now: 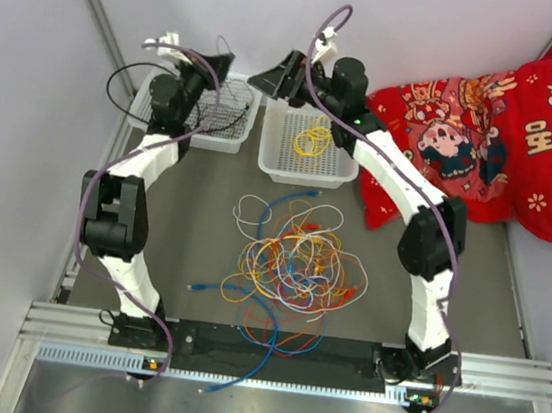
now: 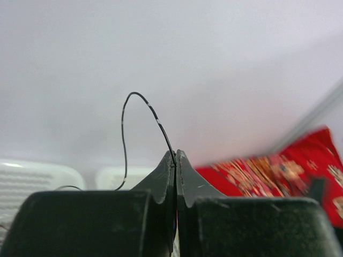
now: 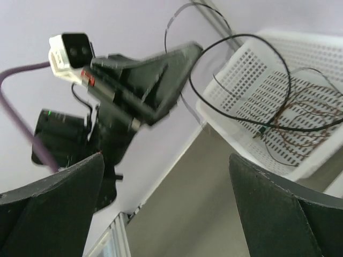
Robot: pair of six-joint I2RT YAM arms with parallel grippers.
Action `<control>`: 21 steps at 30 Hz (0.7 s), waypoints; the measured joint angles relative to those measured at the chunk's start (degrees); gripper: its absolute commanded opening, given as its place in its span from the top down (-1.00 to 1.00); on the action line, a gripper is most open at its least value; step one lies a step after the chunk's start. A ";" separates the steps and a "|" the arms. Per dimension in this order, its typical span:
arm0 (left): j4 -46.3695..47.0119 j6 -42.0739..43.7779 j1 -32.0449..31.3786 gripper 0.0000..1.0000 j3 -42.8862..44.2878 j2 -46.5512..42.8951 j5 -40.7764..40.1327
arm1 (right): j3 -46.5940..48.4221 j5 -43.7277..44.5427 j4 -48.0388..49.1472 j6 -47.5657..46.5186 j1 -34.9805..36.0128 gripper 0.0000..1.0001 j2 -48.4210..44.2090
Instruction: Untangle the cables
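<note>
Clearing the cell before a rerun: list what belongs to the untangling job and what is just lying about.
Job: tangled cables; black cable, pinched by left gripper; yellow cable in right basket; left basket.
Lying about: red cushion.

Cables (image 1: 294,264) lie before left tray (image 1: 218,141) and right tray (image 1: 305,178), a cushion (image 1: 508,124) seemingly beside the latter.

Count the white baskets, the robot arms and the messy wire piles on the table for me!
White baskets: 2
Robot arms: 2
Messy wire pile: 1
Total: 5
</note>
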 measured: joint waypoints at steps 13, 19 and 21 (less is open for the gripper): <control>-22.58 14.67 2.45 1.00 17.92 6.71 -26.08 | -22.77 11.02 -2.08 -12.63 -0.02 -0.98 -28.98; -31.12 16.90 2.40 -0.22 17.97 12.15 -29.49 | -31.19 10.73 -1.62 -10.80 0.00 -0.97 -28.39; -34.29 17.64 2.40 -0.71 17.97 13.27 -30.56 | -33.81 10.19 -1.81 -10.12 0.07 -0.97 -28.30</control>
